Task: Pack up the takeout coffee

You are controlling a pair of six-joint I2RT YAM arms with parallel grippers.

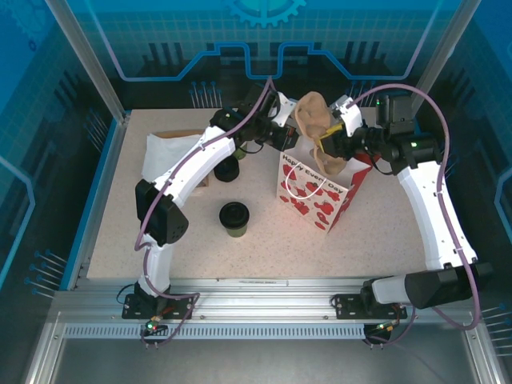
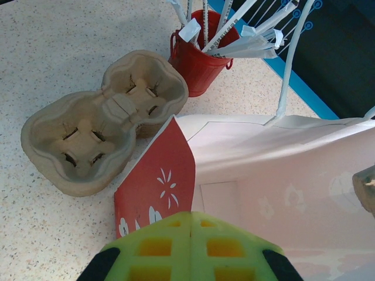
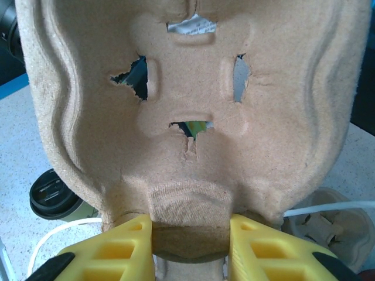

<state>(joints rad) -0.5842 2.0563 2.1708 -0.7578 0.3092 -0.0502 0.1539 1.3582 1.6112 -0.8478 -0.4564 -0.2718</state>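
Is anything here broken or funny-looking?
Yes. The brown moulded-pulp cup carrier, pinched in the right gripper, has ragged, torn edges around its slots, and there is a small rip below the lowest slot. It is also held up on end above the white gift bag with red flowers, not lying flat.

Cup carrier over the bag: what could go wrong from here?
The carrier hangs on end in the right gripper above the bag; lowered, it may snag the rim and tip the bag. The left gripper seems clamped on the bag's edge, so a tug could tear it. The coffee stands beside the left arm; a swing could topple it.
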